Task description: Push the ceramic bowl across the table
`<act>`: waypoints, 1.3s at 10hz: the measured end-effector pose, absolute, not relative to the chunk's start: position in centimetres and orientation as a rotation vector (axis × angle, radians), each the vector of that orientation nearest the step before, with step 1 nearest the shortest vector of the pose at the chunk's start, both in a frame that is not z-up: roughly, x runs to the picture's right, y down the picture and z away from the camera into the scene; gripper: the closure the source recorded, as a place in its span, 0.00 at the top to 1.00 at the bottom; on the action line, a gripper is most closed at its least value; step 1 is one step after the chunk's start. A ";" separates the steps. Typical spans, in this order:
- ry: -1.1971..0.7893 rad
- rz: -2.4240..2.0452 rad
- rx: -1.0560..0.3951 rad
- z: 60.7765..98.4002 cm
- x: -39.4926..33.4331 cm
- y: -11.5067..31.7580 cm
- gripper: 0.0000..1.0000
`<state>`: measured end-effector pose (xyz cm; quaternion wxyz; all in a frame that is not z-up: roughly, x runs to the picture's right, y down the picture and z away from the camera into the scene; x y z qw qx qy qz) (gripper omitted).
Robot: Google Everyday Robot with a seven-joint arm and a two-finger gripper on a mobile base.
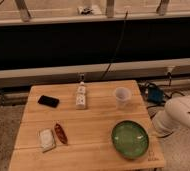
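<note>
The ceramic bowl (130,140) is wide, shallow and glossy green. It sits upright near the front right corner of the light wooden table (93,125). Only a white rounded arm link (182,116) shows, just off the table's right edge and to the right of the bowl, apart from it. My gripper itself is out of view, beyond or behind that link.
A translucent plastic cup (122,96) stands behind the bowl. A white bottle-like item (81,96) lies at the middle back and a black phone (48,101) at the back left. A white packet (46,139) and a red-brown packet (61,133) lie front left. Cables and a blue object (155,93) lie on the floor to the right.
</note>
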<state>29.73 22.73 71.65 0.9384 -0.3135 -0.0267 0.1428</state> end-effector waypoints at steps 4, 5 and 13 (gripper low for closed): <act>-0.061 0.263 -0.663 72.3 28.4 23.4 0.04; -0.057 0.254 -0.676 72.4 28.0 23.7 0.04; -0.064 0.233 -0.748 74.5 25.5 24.7 0.04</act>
